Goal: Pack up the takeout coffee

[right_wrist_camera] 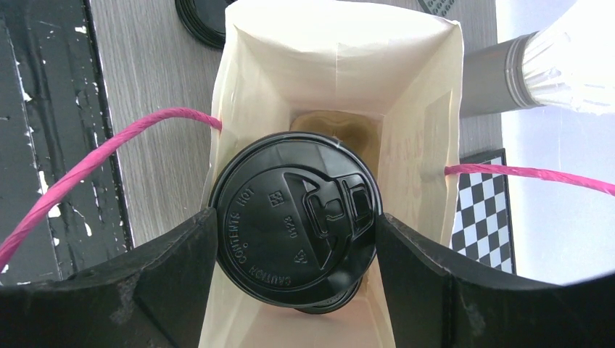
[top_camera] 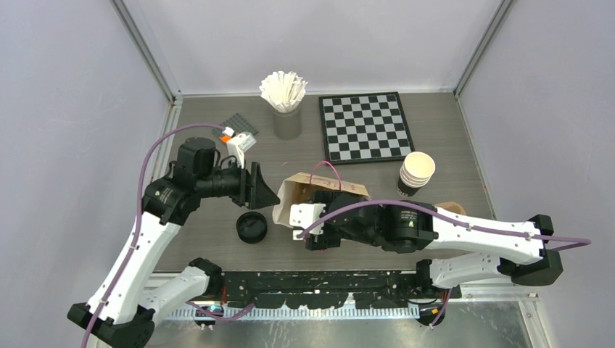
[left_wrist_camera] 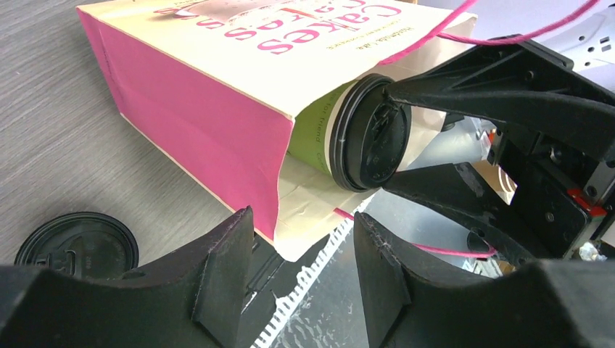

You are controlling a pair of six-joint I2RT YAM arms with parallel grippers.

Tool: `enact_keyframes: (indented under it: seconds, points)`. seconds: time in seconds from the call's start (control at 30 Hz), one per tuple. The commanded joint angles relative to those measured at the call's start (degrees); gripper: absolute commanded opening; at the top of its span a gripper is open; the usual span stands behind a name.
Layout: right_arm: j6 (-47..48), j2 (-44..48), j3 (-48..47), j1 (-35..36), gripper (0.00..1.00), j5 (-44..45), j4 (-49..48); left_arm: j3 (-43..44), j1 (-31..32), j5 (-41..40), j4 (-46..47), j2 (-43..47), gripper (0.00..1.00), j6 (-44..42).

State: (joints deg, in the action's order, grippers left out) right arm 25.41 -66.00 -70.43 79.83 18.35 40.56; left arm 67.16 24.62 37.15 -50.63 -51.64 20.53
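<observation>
The takeout coffee (right_wrist_camera: 294,221), a cup with a green wall and a black lid, sits in the mouth of the cream paper bag (right_wrist_camera: 341,65), which stands upright. My right gripper (right_wrist_camera: 296,233) is shut on the cup, one finger against each side of the lid. In the left wrist view the cup (left_wrist_camera: 366,134) pokes out of the bag (left_wrist_camera: 196,116) between those fingers. My left gripper (left_wrist_camera: 304,268) is open and holds nothing, just off the bag's mouth. From above, the left gripper (top_camera: 270,192) stands left of the bag (top_camera: 330,190), and the right gripper (top_camera: 308,230) covers the cup.
A loose black lid (top_camera: 252,227) lies left of the bag, near the table's front edge. A stack of paper cups (top_camera: 415,174), a chessboard (top_camera: 365,127) and a holder of white sticks (top_camera: 284,94) stand behind. A brown carrier (top_camera: 453,209) shows behind my right arm.
</observation>
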Motion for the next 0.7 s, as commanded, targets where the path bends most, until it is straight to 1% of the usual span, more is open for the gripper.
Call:
enact_keyframes:
  seconds: [0.0, 0.1, 0.37, 0.53, 0.67]
  points:
    - [-0.88, -0.08, -0.25, 0.78, 0.65, 3.34, -0.84, 0.27, 0.32, 0.93, 3.21, -1.17, 0.55, -1.47]
    - [-0.76, 0.08, -0.02, 0.89, 0.65, 3.99, -0.72, 0.02, 1.04, -0.13, 3.92, -1.84, 0.55, -1.7]
    - [-0.42, -0.09, -0.1, 1.02, 0.65, 4.3, -1.0, -0.37, 1.83, -6.5, 6.38, -3.05, 0.55, -2.43]
    - [0.12, 0.08, 0.15, 1.0, 0.65, 3.68, -0.66, -2.26, 1.83, -5.61, 8.76, -3.88, 0.54, -2.43]
    - [0.04, 0.7, 0.93, 1.02, 0.65, 3.5, -0.84, -2.56, 1.9, -3.39, 11.09, -4.68, 0.49, -0.84]
